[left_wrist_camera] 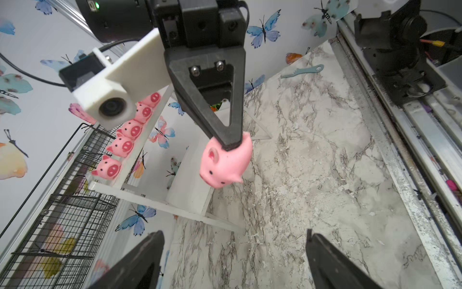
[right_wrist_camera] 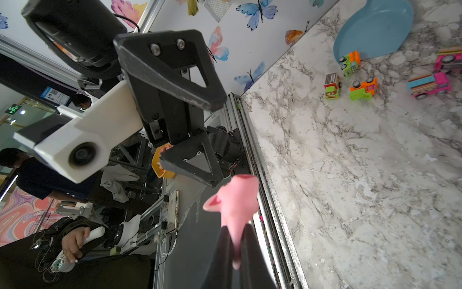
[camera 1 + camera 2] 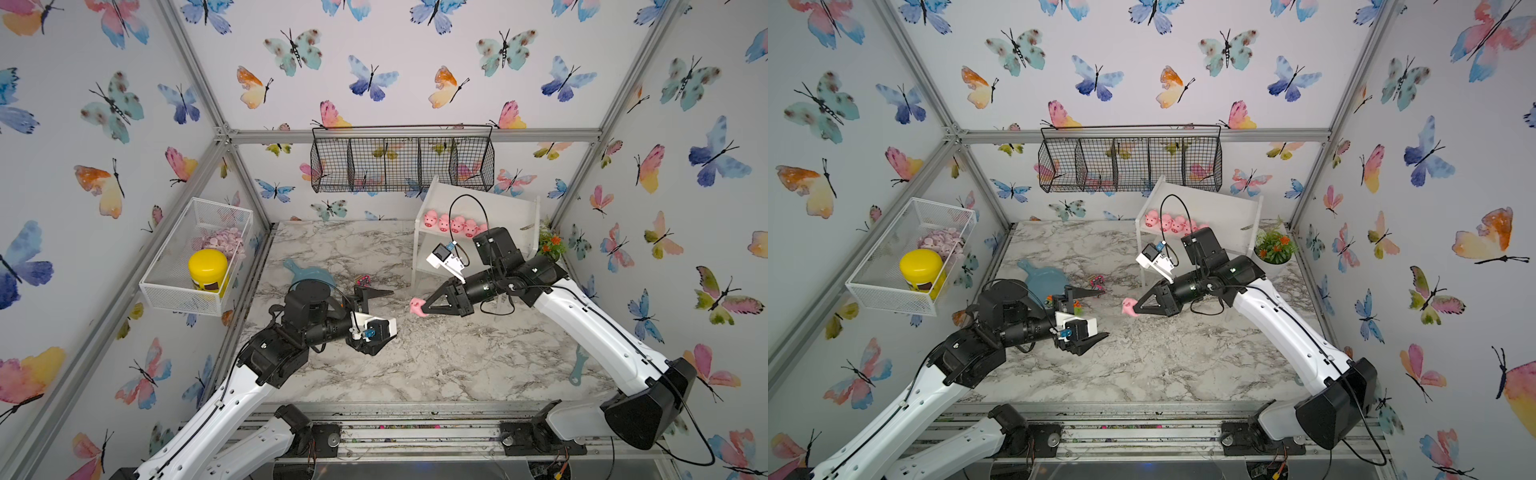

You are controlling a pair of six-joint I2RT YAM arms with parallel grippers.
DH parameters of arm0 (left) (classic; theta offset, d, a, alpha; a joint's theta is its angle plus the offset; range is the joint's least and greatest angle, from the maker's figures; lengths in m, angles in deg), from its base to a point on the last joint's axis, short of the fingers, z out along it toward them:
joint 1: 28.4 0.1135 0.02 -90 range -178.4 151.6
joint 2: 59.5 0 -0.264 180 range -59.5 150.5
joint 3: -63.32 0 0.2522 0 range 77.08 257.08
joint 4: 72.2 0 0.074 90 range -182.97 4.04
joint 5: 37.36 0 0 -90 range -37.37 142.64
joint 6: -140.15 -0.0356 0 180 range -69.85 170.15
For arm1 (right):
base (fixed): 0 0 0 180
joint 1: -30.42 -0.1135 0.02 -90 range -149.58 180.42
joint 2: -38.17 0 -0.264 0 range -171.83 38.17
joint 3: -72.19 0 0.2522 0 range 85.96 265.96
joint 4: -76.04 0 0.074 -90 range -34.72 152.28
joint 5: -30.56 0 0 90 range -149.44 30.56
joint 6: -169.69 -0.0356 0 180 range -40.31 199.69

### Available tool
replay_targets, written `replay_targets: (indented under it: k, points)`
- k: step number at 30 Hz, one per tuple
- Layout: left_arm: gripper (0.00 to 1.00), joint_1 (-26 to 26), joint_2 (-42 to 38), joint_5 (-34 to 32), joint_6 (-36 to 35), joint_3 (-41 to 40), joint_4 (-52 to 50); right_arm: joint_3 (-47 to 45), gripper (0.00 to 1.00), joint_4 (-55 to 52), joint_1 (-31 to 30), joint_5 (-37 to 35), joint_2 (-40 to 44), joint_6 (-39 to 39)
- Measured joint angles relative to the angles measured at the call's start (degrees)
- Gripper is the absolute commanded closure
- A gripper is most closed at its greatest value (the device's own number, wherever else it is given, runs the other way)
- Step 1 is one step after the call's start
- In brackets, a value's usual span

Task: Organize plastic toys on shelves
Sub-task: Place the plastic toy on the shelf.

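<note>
Three butterfly-papered walls (image 3: 395, 62), aluminium-framed, around a grey-veined marble tabletop (image 3: 436, 365).

Colour check: glossy pink plastic pig figure (image 1: 225, 162) at the black right claw's (image 1: 228, 144) tip.
Pig has black dot eyes. Beyond the claw, five matching pink pigs (image 1: 126, 140) with dark pink snouts on the white wooden shelf unit (image 1: 160, 200). Beneath the claw, marble-patterned tabletop (image 1: 312, 175), white with grey veins. Ahead of the claw, small toy trucks (image 2: 363, 87) in orange, green and pink, some striped; flat pan-shaped dish (image 2: 375, 27) blue.
</note>
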Motion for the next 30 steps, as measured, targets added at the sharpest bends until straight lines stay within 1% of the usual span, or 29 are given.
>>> replay_targets:
  k: [4, 8, 10, 12, 19, 22, 24, 30]
  points:
    - [0.27, 0.0, 2.38, 4.22, -1.01, 0.0, 1.18, -0.46, 0.92, 0.02, -0.48, 1.92, 0.0, 0.22]
    - [0.34, 0.0, 4.11, 7.5, -1.68, 0.0, 1.95, -1.25, 0.92, 0.0, -0.83, 3.1, 0.0, 0.17]
    - [0.35, 0.0, 4.33, 8.59, -1.9, 0.0, 2.25, -1.49, 0.92, 0.0, -1.07, 3.45, 0.0, 0.15]
    - [0.4, 0.0, 4.39, 9.22, -2.12, 0.0, 2.56, -1.51, 0.92, 0.0, -1.2, 3.56, 0.0, 0.15]
    - [0.42, -0.31, 4.94, 9.16, -2.36, 0.0, 3.63, -1.51, 0.92, 0.0, -2.51, 3.93, -0.61, 0.15]
    - [0.49, -0.33, 5.42, 8.96, -2.51, 0.0, 3.96, -1.51, 0.92, 0.0, -2.99, 3.96, -1.57, 0.15]
    - [0.59, -0.33, 5.64, 8.83, -2.58, 0.0, 3.93, -1.51, 0.92, 0.02, -2.99, 3.93, -2.12, 0.15]
    - [0.75, -0.68, 5.84, 8.85, -3.52, -0.02, 3.28, -1.46, 0.92, 0.11, -2.99, 4.35, -2.54, 0.13]
